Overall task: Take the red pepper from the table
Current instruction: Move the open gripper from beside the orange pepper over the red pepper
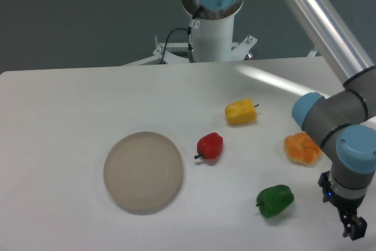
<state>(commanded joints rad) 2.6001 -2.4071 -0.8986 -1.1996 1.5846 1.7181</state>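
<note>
The red pepper (210,146) lies on its side on the white table (59,116), near the middle, its dark stem pointing left. It is just right of the round beige plate. My gripper (354,227) hangs at the far lower right, low over the table and well away from the red pepper, with the green pepper between them. The gripper is dark and seen edge-on, so I cannot tell how its jaws stand. Nothing shows in it.
A round beige plate (143,171) lies left of the red pepper. A yellow pepper (241,111) sits behind it to the right. An orange object (302,148) lies by my arm's wrist. A green pepper (275,200) lies at the front right. The robot base (211,33) stands at the back.
</note>
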